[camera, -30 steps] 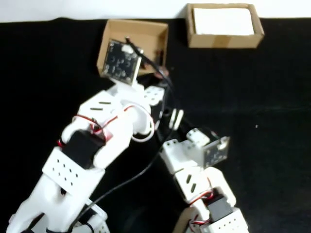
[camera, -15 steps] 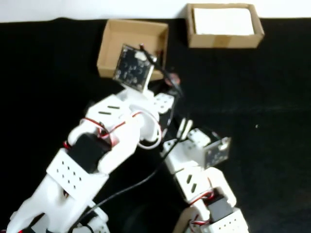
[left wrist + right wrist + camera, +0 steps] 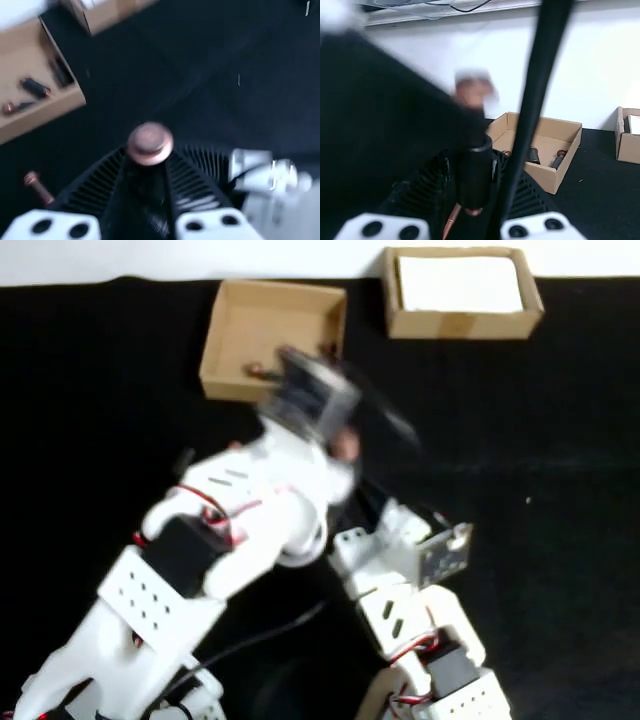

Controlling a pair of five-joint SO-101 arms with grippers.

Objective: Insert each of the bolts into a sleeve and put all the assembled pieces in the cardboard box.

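The left gripper (image 3: 150,160) is opening around a copper bolt (image 3: 150,142) with a smooth round head, over the black tabletop (image 3: 540,440) just short of the open cardboard box (image 3: 270,330) by the far edge. The right gripper (image 3: 474,197), close beside, grips a black tube-shaped sleeve (image 3: 475,167) upright, and a cable (image 3: 535,110) crosses in front of it. Finished pieces (image 3: 35,88) lie in the box, a loose bolt (image 3: 36,186) near its wall. A second box (image 3: 460,325) stands at the far edge, to the right.

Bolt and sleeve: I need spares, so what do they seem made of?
The bolt looks like copper-coloured metal: reddish, softly shiny round head. The sleeve looks black with little shine, perhaps plastic or coated metal; its dull surface leaves it open.
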